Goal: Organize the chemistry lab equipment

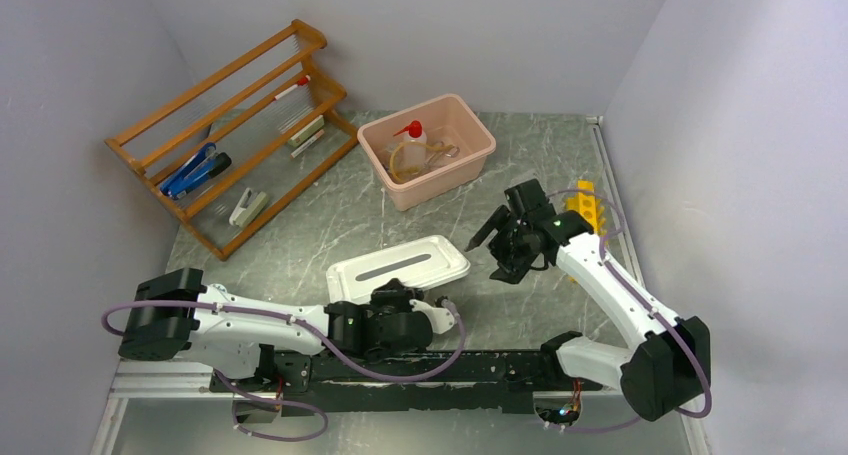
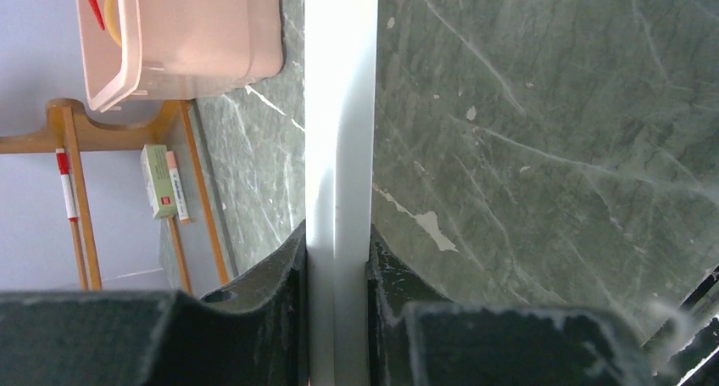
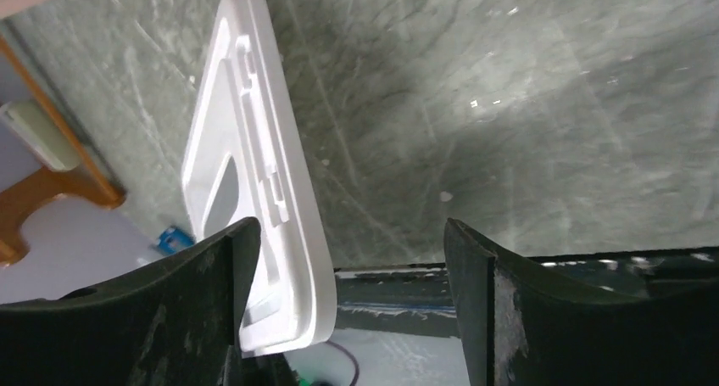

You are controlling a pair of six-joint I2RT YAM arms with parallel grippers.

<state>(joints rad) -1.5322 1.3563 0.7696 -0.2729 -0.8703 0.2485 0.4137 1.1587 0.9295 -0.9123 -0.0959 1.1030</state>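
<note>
My left gripper is shut on the near edge of the white lid. In the left wrist view the lid's edge runs straight up between the fingers of that gripper. My right gripper is open and empty, above the table right of the lid. The right wrist view shows its jaws wide apart, with the lid to their left. The red-capped squeeze bottle and tan tubing lie in the pink tub. The yellow tube rack stands behind the right arm.
The orange wooden shelf rack stands at the back left, holding a blue-framed item and small white items. The tub and shelf rack also show in the left wrist view. Walls close in on three sides.
</note>
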